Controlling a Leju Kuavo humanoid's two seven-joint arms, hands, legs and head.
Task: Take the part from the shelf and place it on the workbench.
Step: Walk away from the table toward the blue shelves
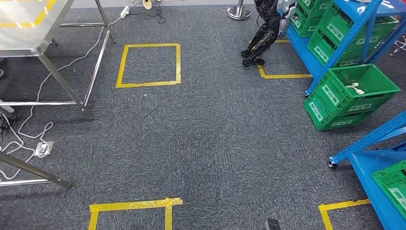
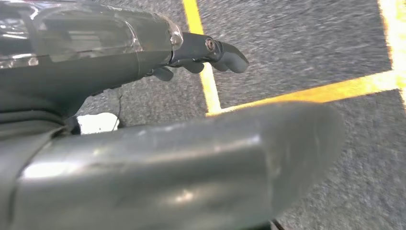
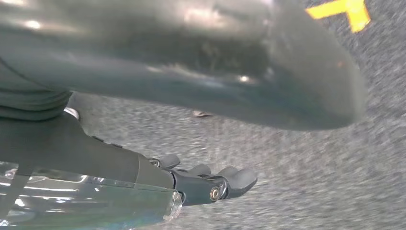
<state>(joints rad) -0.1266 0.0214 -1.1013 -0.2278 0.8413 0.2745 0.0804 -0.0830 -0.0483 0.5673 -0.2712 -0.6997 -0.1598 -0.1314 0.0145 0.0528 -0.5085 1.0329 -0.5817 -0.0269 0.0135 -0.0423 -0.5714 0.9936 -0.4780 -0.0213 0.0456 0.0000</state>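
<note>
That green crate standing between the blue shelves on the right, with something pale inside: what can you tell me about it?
The green crate looks like moulded plastic, open-topped, with ribbed walls and pale labels on its sides. It sits at an angle, between two blue shelves, on top of a second green crate that stands low near the grey carpet. Inside, on its floor, lies a small whitish part; its exact shape is too small to tell. No hand touches the crate.

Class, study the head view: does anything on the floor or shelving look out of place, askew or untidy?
Two things stand out. The green crate holding a white part sits askew, stacked on another crate between the blue shelves. White cables trail loosely across the floor under the metal workbench; that could be a trip hazard.
</note>
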